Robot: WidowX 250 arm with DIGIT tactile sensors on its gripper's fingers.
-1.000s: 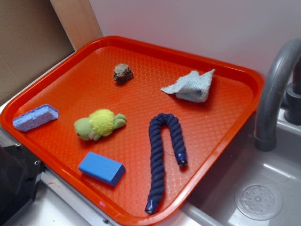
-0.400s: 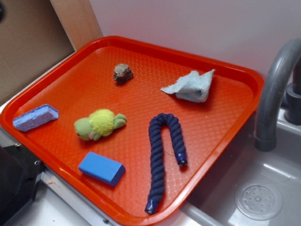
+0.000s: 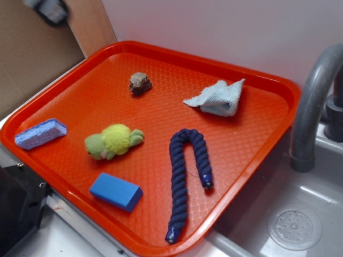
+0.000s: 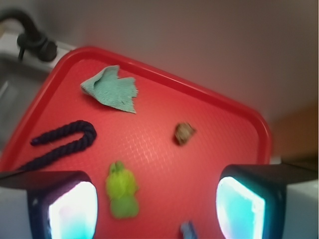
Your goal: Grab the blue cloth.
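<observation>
While on tray [image 3: 278,85], blue cloth [image 3: 217,98], apart.

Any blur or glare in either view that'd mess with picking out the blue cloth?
Exterior view: sharp and evenly lit; the blue cloth is crisp on the orange tray, and only the pincer at top left is motion-smeared. Wrist view: soft overall, the cloth reads greenish, and the pincer's finger pads glow blown-out white-cyan at the bottom edge.
</observation>
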